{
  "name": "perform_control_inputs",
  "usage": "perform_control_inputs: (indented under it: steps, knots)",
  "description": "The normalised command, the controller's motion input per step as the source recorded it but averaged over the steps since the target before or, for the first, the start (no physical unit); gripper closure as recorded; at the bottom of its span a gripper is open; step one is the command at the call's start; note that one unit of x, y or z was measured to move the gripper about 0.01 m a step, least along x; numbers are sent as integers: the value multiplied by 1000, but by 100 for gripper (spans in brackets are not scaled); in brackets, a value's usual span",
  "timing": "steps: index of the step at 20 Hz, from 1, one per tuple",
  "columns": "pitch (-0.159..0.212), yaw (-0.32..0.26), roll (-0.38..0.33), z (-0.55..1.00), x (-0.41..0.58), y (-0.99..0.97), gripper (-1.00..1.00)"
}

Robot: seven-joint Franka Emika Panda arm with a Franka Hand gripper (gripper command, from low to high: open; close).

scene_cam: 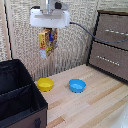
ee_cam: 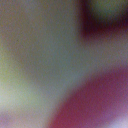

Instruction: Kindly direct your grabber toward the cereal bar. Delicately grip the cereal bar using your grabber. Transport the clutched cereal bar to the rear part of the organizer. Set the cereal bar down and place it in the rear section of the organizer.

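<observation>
Pale wooden planks make up the tabletop [scene_cam: 95,107], with a woven reed-like wall behind it. Nearest, at the exterior view's lower left, sits the organizer [scene_cam: 17,95], a black soft-sided box whose divider splits it into a front and a rear section; both sections look empty as far as the picture shows. Just beyond its corner stands a yellow bowl [scene_cam: 45,84], and to the exterior view's right of that, a blue bowl [scene_cam: 77,85], the two apart from each other. Farther back on the exterior view's right is a brown drawer cabinet [scene_cam: 111,42].

High above the table hangs the grabber [scene_cam: 48,36], its white head near the top edge. The cereal bar [scene_cam: 46,42] dangles upright beneath it, clamped between the fingers, well clear of the surface and roughly over the yellow bowl. The wrist view is a blur of grey, yellow-green and red, too close to read; it suits a packet held right against the lens.

As a judgement, reaching and gripping are done, and the lift too. What is left is the carry toward the exterior view's left, over the organizer's rear section, then lowering and releasing. The bar hangs from one end, so it may swing in transit.
</observation>
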Motion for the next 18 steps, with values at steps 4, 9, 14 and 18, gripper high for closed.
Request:
perform_control_inputs:
  steps: [4, 9, 14, 18]
  knots:
    - [0, -174, 0, 39, 0, 701, 100]
    - [0, -173, 0, 38, 0, 705, 100]
    - [0, -168, 0, 39, 0, 713, 100]
    - [10, -185, 25, 74, 0, 590, 100]
